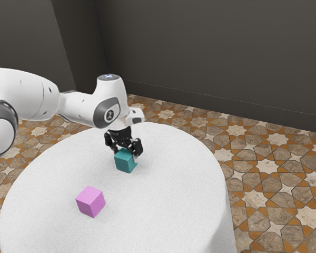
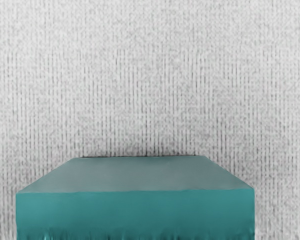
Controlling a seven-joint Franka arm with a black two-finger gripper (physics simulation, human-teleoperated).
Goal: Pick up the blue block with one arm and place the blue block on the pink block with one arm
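The blue block (image 1: 126,161), teal in colour, rests on the white round table (image 1: 179,200) near its middle. My gripper (image 1: 126,149) comes down on it from above, its black fingers (image 1: 137,147) open around the block's upper part, so it is not yet shut on the block. In the wrist view the blue block (image 2: 135,197) lies just under my hand, its base out of the frame. The pink block (image 1: 90,201) sits on the table apart from it, nearer the front and toward the exterior view's left.
The table's cloth-covered rim (image 1: 224,174) curves down on the exterior view's right to a patterned tile floor (image 1: 274,174). Dark walls stand behind. My white arm (image 1: 52,103) reaches in from the exterior view's left, above the table's back part.
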